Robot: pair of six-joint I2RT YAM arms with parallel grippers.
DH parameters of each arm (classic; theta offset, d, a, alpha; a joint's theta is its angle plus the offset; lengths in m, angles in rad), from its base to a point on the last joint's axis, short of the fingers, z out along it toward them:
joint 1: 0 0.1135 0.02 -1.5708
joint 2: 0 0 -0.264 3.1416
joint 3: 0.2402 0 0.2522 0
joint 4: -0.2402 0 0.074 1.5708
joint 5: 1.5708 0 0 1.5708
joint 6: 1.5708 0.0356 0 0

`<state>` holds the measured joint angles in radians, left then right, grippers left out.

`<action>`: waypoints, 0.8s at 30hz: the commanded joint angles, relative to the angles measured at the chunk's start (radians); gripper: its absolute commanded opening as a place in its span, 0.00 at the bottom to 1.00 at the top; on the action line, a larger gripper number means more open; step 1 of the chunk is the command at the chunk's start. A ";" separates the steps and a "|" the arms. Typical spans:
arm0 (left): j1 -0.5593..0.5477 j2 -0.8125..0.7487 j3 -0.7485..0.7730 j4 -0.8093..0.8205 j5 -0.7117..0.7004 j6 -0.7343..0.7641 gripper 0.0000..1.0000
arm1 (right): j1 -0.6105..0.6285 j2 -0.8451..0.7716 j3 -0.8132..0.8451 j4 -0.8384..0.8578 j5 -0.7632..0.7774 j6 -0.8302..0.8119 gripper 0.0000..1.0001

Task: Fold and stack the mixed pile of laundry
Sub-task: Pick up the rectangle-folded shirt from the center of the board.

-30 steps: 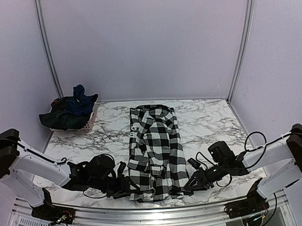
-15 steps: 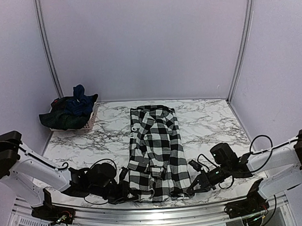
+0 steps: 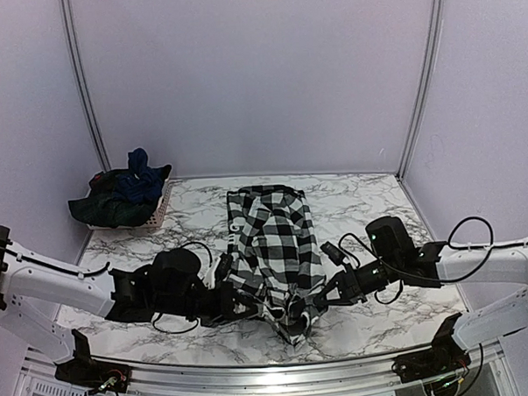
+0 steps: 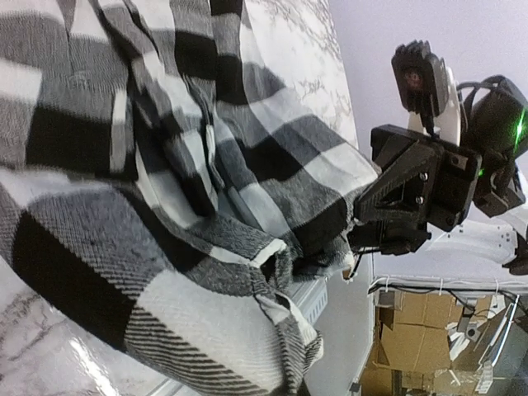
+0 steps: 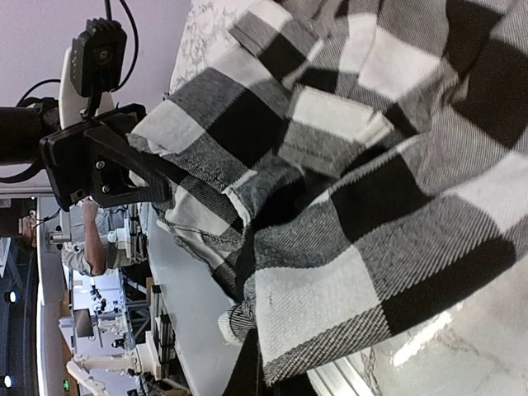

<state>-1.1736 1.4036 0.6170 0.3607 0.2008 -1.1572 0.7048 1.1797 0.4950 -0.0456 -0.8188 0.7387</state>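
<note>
The black-and-white check shirt (image 3: 273,241) lies lengthwise on the marble table (image 3: 370,211), its near hem lifted off the surface. My left gripper (image 3: 236,302) is shut on the hem's left corner. On the hem's right corner my right gripper (image 3: 325,293) is shut too. The hem sags between them. Check cloth (image 4: 165,206) fills the left wrist view, hiding the left fingers, and the right gripper (image 4: 363,223) shows beyond it. In the right wrist view the shirt (image 5: 371,165) covers the right fingers. The rest of the laundry pile (image 3: 128,195), dark blue and dark green-navy garments, sits at the back left.
A pink basket (image 3: 162,208) holds the dark garments by the left wall. Purple walls close in the table on three sides. A metal rail (image 3: 254,374) runs along the near edge between the arm bases.
Both grippers have shut on the shirt's near hem corners and lifted them away from the front edge. The near part of the shirt is now bunched and raised.
</note>
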 commanded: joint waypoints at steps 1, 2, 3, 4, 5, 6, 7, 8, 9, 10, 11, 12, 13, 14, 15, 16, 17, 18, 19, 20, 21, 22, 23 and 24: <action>0.133 -0.016 0.065 -0.053 0.061 0.047 0.00 | -0.073 0.069 0.111 0.023 0.003 -0.030 0.00; 0.168 -0.001 0.093 -0.059 0.093 0.065 0.00 | -0.098 0.092 0.134 0.030 -0.005 -0.035 0.00; 0.206 0.017 0.122 -0.072 0.120 0.081 0.00 | -0.121 0.122 0.158 0.032 -0.010 -0.044 0.00; 0.242 0.039 0.151 -0.085 0.149 0.097 0.00 | -0.144 0.152 0.190 0.029 -0.019 -0.057 0.00; 0.274 0.066 0.181 -0.090 0.178 0.110 0.00 | -0.165 0.190 0.224 0.018 -0.025 -0.073 0.00; 0.308 0.094 0.209 -0.096 0.206 0.125 0.00 | -0.185 0.227 0.273 0.007 -0.029 -0.091 0.00; 0.338 0.124 0.240 -0.105 0.230 0.144 0.00 | -0.203 0.263 0.314 0.000 -0.031 -0.106 0.00; 0.372 0.153 0.270 -0.114 0.248 0.161 0.00 | -0.221 0.302 0.350 0.000 -0.032 -0.122 0.00; 0.405 0.185 0.299 -0.120 0.271 0.173 0.00 | -0.239 0.355 0.385 0.006 -0.034 -0.127 0.00; 0.435 0.217 0.331 -0.124 0.298 0.187 0.00 | -0.262 0.398 0.424 0.009 -0.043 -0.131 0.00; 0.464 0.243 0.363 -0.134 0.312 0.199 0.00 | -0.277 0.444 0.466 0.005 -0.050 -0.138 0.00; 0.489 0.273 0.400 -0.152 0.317 0.216 0.00 | -0.290 0.486 0.513 -0.004 -0.054 -0.148 0.00; 0.513 0.305 0.444 -0.181 0.321 0.243 0.00 | -0.301 0.524 0.558 -0.010 -0.055 -0.159 0.00; 0.532 0.337 0.491 -0.218 0.324 0.275 0.00 | -0.314 0.563 0.597 -0.017 -0.055 -0.167 0.00; 0.549 0.376 0.545 -0.255 0.328 0.306 0.00 | -0.326 0.601 0.637 -0.020 -0.059 -0.170 0.00; 0.563 0.412 0.590 -0.281 0.333 0.324 0.00 | -0.338 0.639 0.671 -0.022 -0.063 -0.173 0.00; 0.575 0.450 0.635 -0.293 0.343 0.336 0.00 | -0.351 0.675 0.706 -0.025 -0.065 -0.174 0.00; 0.590 0.497 0.672 -0.305 0.347 0.343 0.00 | -0.363 0.712 0.739 -0.026 -0.069 -0.174 0.00; 0.602 0.526 0.704 -0.311 0.346 0.345 0.00 | -0.373 0.747 0.772 -0.028 -0.073 -0.176 0.00; 0.612 0.556 0.727 -0.311 0.348 0.344 0.00 | -0.382 0.779 0.806 -0.036 -0.074 -0.180 0.00; 0.622 0.583 0.748 -0.311 0.350 0.344 0.00 | -0.392 0.812 0.836 -0.045 -0.074 -0.186 0.00; 0.630 0.607 0.768 -0.318 0.349 0.347 0.00 | -0.401 0.838 0.865 -0.053 -0.076 -0.190 0.00; 0.638 0.632 0.786 -0.320 0.349 0.352 0.00 | -0.410 0.866 0.889 -0.053 -0.079 -0.189 0.00; 0.645 0.652 0.801 -0.322 0.348 0.355 0.00 | -0.416 0.892 0.908 -0.047 -0.082 -0.184 0.00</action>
<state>-0.5545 1.9812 1.3575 0.1062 0.5228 -0.8536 0.3218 1.9938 1.3087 -0.0738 -0.8806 0.5774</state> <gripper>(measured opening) 0.009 0.004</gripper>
